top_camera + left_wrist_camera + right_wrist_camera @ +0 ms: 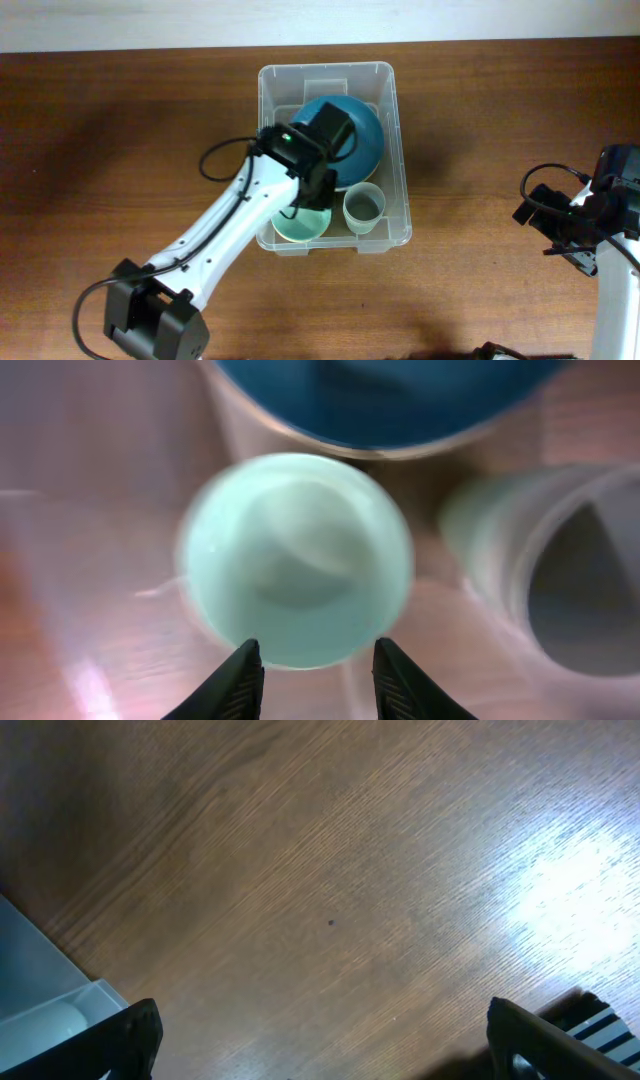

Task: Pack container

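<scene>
— What is on the left?

— The left arm (pixel 215 245) comes in from 7 o'clock of the tabletop (pixel 120 120) and reaches over the container (pixel 325 69). Its wrist covers part of the near half.

— And its tool?

— In the wrist view the left tool (pixel 316 650) has its two dark fingers (pixel 245 680) apart, with nothing clamped between them. A mint bowl (pixel 295 560) lies just past the tips, blurred.

— Where is the container?

— About mid-tabletop, a shade toward 12 o'clock, long sides running 12 to 6. It is clear plastic, and the wood shows through its walls.

— What lies inside?

— A big blue bowl (pixel 360 135) fills the 12 o'clock half. The mint bowl sits in the 7 o'clock corner, upright. A pale cup (pixel 364 208) stands in the 5 o'clock corner, mouth up, just beside the mint bowl. Whether the two touch, I cannot tell.

— And further right?

— The right arm (pixel 600 215) is at 3 o'clock, well apart from the container. The right tool (pixel 322 1010) has its fingers spread wide, over bare wood, holding nothing.
</scene>
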Action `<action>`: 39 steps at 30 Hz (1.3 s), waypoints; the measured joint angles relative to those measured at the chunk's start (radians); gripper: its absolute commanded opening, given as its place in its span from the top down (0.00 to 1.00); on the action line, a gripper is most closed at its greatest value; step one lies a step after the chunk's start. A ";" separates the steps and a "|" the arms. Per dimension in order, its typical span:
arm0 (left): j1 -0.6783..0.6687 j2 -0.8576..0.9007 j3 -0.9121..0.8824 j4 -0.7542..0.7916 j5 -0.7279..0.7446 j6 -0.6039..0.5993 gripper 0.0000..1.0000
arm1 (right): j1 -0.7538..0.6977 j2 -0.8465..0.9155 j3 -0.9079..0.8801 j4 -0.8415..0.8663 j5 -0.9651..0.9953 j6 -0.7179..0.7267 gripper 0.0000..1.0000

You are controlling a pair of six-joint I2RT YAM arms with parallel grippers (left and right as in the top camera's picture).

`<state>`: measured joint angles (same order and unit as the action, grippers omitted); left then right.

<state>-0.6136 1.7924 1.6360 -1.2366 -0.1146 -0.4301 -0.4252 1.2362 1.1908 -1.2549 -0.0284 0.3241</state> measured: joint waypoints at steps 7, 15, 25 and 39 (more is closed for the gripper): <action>0.294 -0.184 0.087 -0.028 -0.105 -0.014 0.57 | 0.106 0.000 -0.003 0.181 -0.010 -0.051 0.70; 0.591 -0.268 0.101 -0.069 -0.055 -0.058 0.57 | 0.381 0.106 -0.006 0.579 -0.015 -0.106 0.83; 0.627 -0.266 0.100 -0.076 -0.023 -0.061 0.57 | 0.526 0.480 -0.006 0.847 -0.030 -0.137 0.81; 0.627 -0.266 0.100 -0.076 -0.016 -0.064 0.56 | 0.555 0.560 -0.007 1.024 -0.208 -0.203 0.76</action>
<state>0.0135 1.5261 1.7355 -1.3128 -0.1307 -0.4942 0.1295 1.7958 1.1835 -0.2306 -0.2367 0.1211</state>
